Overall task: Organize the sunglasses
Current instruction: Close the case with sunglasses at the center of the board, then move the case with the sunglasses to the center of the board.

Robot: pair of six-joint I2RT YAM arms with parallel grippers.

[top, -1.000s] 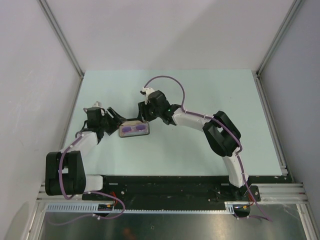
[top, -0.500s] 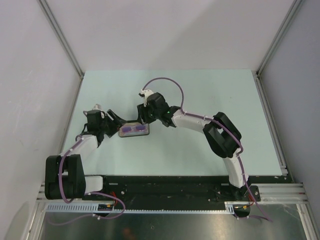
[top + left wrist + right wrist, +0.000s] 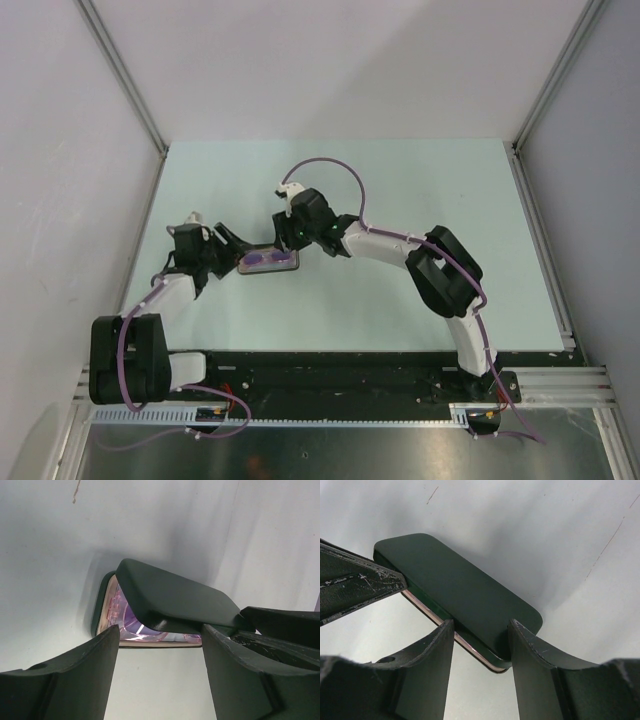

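Where the two arms meet on the pale green desk (image 3: 400,300), a dark oblong case (image 3: 97,615) with rounded corners lies flat, and the sunglasses (image 3: 266,260) rest inside it. From above they show as a small pink-purple patch filling the case's tray. Close up, through the left wrist camera, a thin translucent pink-purple frame and shiny purple lenses peek out under the lid (image 3: 460,587), which is tilted low over them with only a narrow gap on the near side. The left pincer (image 3: 228,252) sits at the case's left end, its jaws spread apart, the case's edge just beyond its tips. The right pincer (image 3: 290,240) reaches in from the other side, jaws parted over the lid's end, which is wider than the gap between them.
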